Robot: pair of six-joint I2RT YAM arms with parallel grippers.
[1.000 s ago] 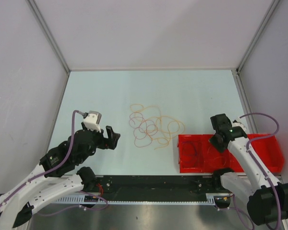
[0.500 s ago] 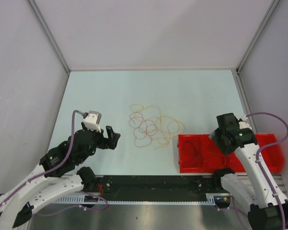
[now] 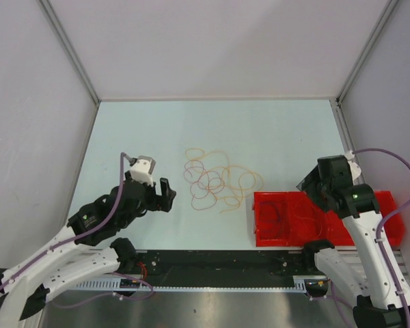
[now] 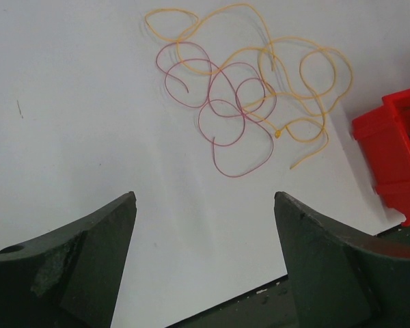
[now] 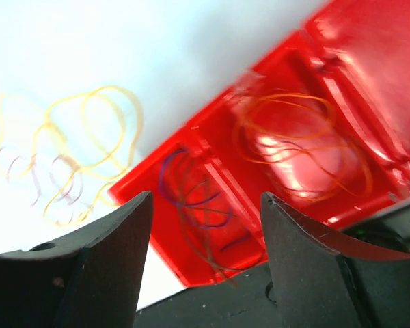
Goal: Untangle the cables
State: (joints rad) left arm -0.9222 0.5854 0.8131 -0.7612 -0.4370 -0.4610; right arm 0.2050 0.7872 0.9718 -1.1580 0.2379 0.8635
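Nearest the arm bases, the red bin (image 3: 270, 198) is sitting at the front edge of the counter (image 3: 157, 130). The right pincer (image 5: 206, 198) is hanging just above it with its fingers spread wide and nothing between them. That released pose over the bin is suggesting a drop-off spot, since sorted cables are lying inside: dark purple loops (image 5: 191, 198) in the bin's leftmost compartment and orange loops (image 5: 301, 133) in the one beside it, each colour apart from the other. Well to the left of the bin, the left pincer (image 4: 203, 198) is also gaping empty and aiming toward the tangle (image 3: 217, 181), which is lying flat on the counter just beyond the bin's far-left corner. There a pinkish-purple cable (image 4: 225, 119) is curling through a yellow cable (image 4: 297, 68) and crossing it at several places, so these two are probably the ones waiting to be drawn apart. The wide stance is likely meant for pinching a single thread where it is running free of the other.
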